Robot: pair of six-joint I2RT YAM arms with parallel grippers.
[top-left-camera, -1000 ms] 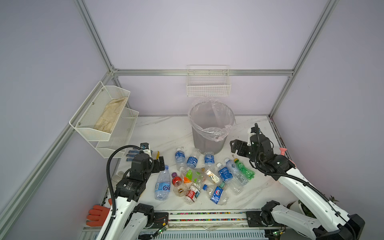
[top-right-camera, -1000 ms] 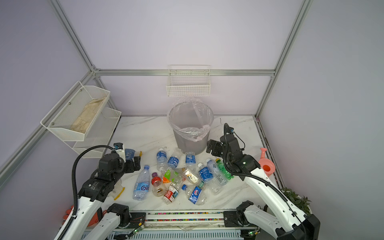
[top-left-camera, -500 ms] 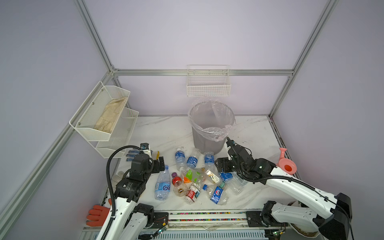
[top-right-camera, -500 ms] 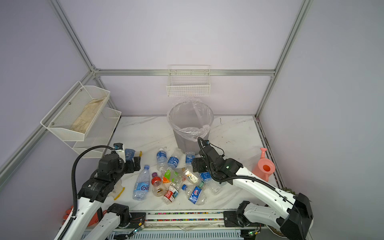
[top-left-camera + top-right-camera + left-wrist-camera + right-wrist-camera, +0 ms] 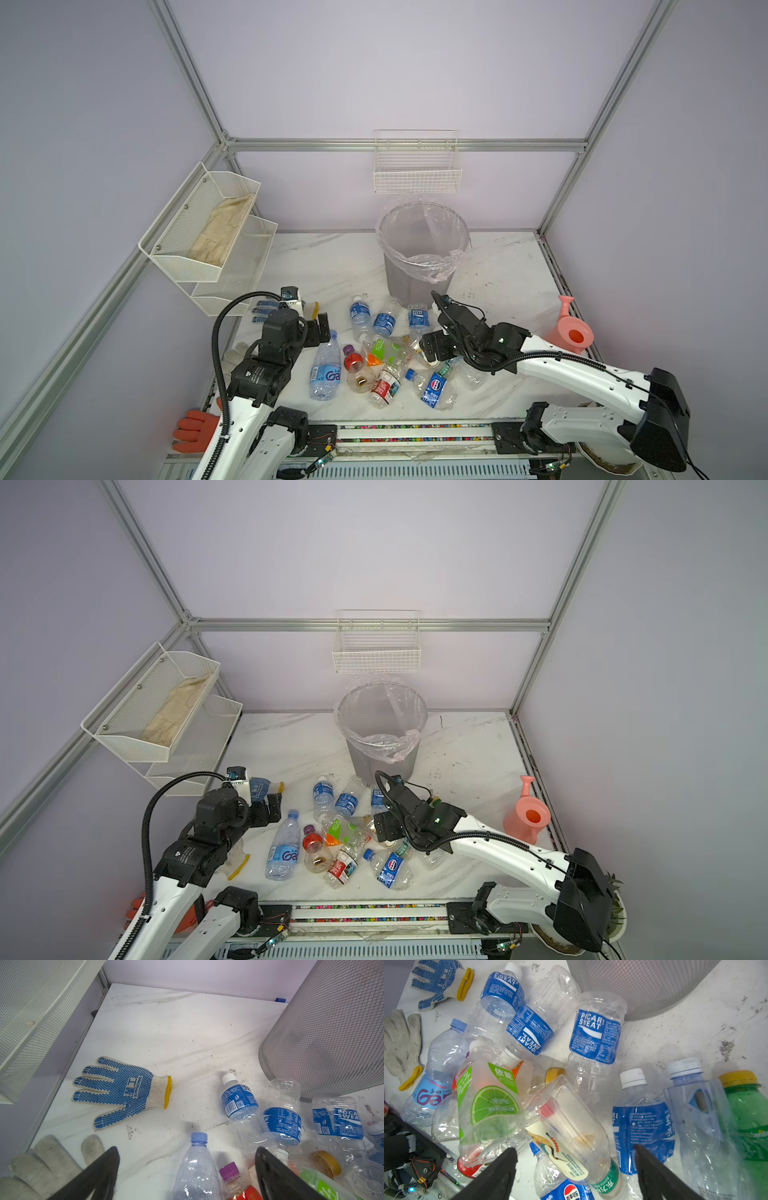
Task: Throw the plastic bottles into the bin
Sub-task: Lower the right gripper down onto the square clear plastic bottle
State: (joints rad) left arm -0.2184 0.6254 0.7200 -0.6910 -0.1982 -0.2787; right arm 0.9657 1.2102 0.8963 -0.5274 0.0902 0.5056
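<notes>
Several plastic bottles (image 5: 386, 353) lie heaped on the marble table in front of the bin (image 5: 419, 274), a grey mesh basket with a clear liner. My right gripper (image 5: 574, 1148) hovers low over the heap, open. Its jaws stand either side of a clear cream-labelled bottle (image 5: 566, 1126) that rests on a Pepsi bottle (image 5: 564, 1186); neither jaw touches it. My left gripper (image 5: 188, 1150) is open and empty just behind the blue cap of a big clear bottle (image 5: 197, 1172). In both top views the left gripper (image 5: 272, 808) sits left of the heap.
A blue-dotted glove (image 5: 120, 1088) and a white glove (image 5: 41, 1163) lie by the left arm. A pink watering can (image 5: 571, 330) stands at the right edge. White mesh shelves (image 5: 208, 241) hang on the left wall, a wire basket (image 5: 415, 170) above the bin.
My right arm has swung from beside the bin down and to the left, onto the bottle heap. The left arm has stayed where it was.
</notes>
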